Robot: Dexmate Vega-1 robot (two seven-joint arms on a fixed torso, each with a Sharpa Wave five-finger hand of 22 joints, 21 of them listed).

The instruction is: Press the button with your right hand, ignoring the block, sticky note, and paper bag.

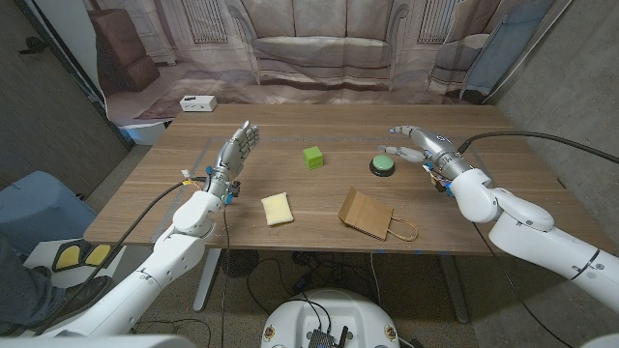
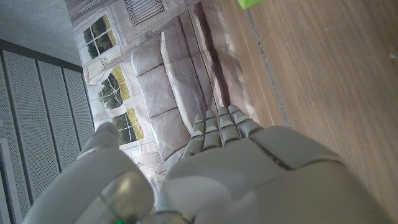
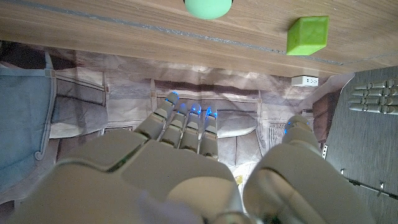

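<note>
The right hand (image 1: pixel 418 141) hovers spread and empty just beside the round green button (image 1: pixel 383 164), whose cap faces up.

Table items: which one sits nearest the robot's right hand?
The green button, just beside the right hand; the block, sticky note and paper bag lie farther off.

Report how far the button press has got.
Done: the right hand has reached the button's side of the table, fingers spread just beside it. In hand: closing the last gap, since no contact with the green top shows. Left: the press itself. The block, sticky note and paper bag lie untouched; the left hand holds nothing.
</note>
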